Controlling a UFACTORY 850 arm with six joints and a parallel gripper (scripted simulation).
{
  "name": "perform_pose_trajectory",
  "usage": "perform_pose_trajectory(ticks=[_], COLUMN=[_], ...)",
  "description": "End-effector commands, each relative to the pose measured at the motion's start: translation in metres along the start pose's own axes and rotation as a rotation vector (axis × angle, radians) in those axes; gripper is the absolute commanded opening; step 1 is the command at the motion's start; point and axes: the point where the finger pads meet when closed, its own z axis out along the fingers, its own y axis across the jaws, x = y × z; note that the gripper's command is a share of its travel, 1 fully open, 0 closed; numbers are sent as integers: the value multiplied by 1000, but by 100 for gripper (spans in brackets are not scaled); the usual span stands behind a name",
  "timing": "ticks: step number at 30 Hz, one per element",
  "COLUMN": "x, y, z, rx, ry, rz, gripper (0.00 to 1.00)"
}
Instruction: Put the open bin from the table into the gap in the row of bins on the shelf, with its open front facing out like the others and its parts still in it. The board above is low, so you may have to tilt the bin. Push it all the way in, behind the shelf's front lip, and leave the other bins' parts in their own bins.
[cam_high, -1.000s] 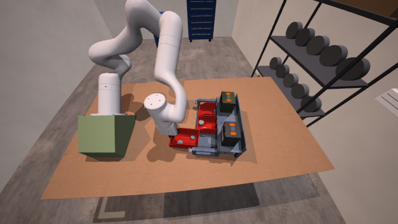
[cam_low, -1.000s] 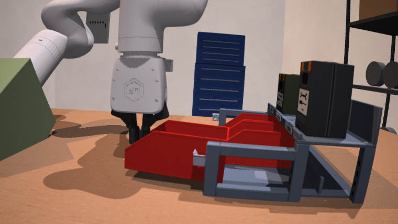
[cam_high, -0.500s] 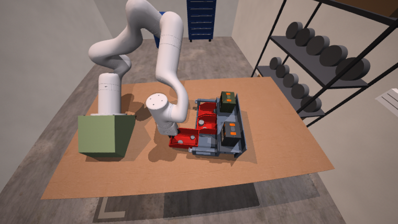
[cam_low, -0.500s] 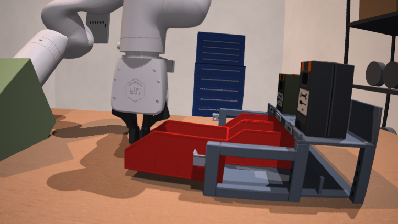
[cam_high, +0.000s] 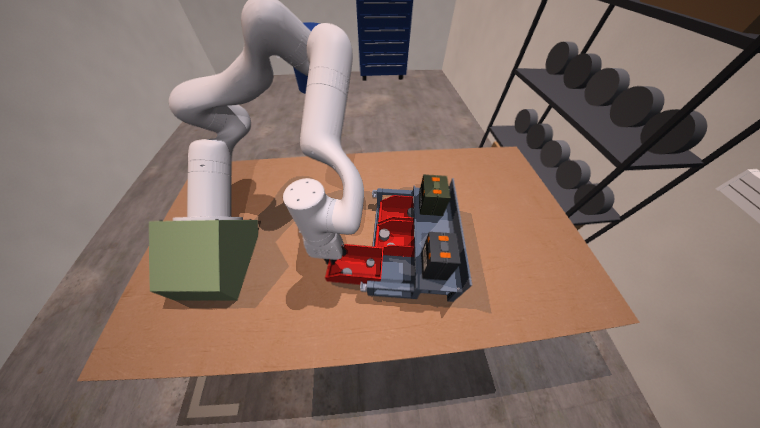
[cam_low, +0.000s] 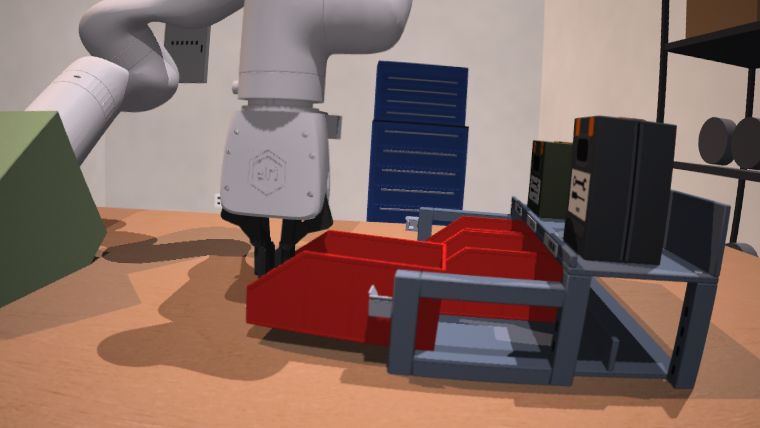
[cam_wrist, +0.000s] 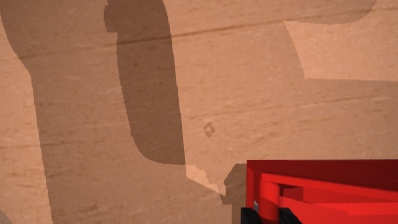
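The red open bin (cam_high: 355, 264) sits tilted at the near end of the grey shelf (cam_high: 423, 241), its inner end inside the frame and its outer end raised off the table; it also shows in the side view (cam_low: 324, 289). Grey round parts (cam_high: 368, 262) lie inside it. My gripper (cam_low: 273, 254) is shut on the bin's outer wall, with the fingertips at the bottom edge of the wrist view (cam_wrist: 265, 215) beside the red rim (cam_wrist: 325, 192). Two other red bins (cam_high: 394, 223) stand in the row on the shelf.
Two dark boxes (cam_high: 438, 223) stand on the shelf's top board. A green block (cam_high: 199, 257) stands on the table beside the arm's base. A black rack with dark discs (cam_high: 600, 106) stands at the right, and a blue cabinet (cam_high: 383, 36) at the back.
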Motion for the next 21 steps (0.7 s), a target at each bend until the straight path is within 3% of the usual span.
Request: perform_pose_trajectory(ticks=[1,21], x=[0,0], y=[2,12], z=[-1,-1], rx=[-1,-2], ry=[-1,-1], rz=[0,-1], gripper=[0,0])
